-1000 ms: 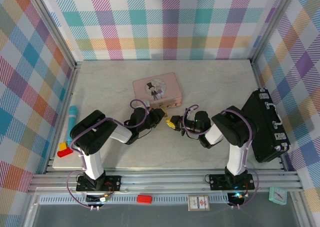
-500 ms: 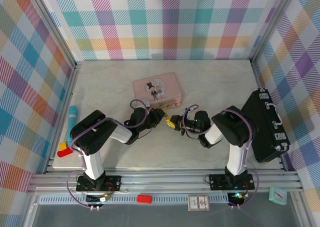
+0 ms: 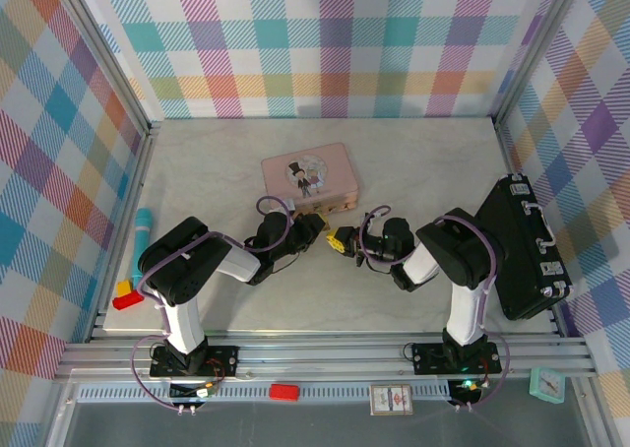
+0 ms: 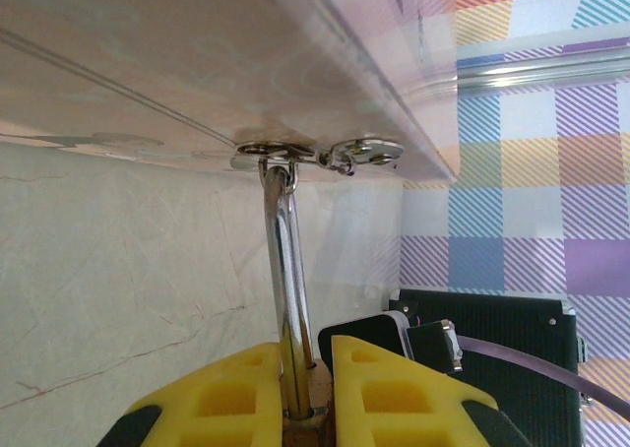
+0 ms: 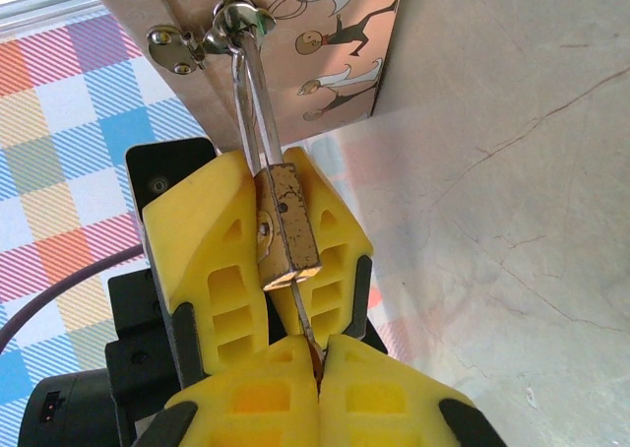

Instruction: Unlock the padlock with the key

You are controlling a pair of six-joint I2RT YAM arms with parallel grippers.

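Padlock (image 5: 285, 225) is clamped between the fingers of the left gripper (image 4: 303, 358), its shackle hooked through the latch (image 5: 236, 19) of the pink tin (image 5: 340, 33). Key (image 5: 303, 319) is pinched in the clenched right gripper (image 5: 315, 349), its tip at the padlock's underside. Tin lid is shut, contents hidden.

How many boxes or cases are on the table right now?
2: a pink rectangular metal tin near the middle, and a black hard-shell case at the right side.
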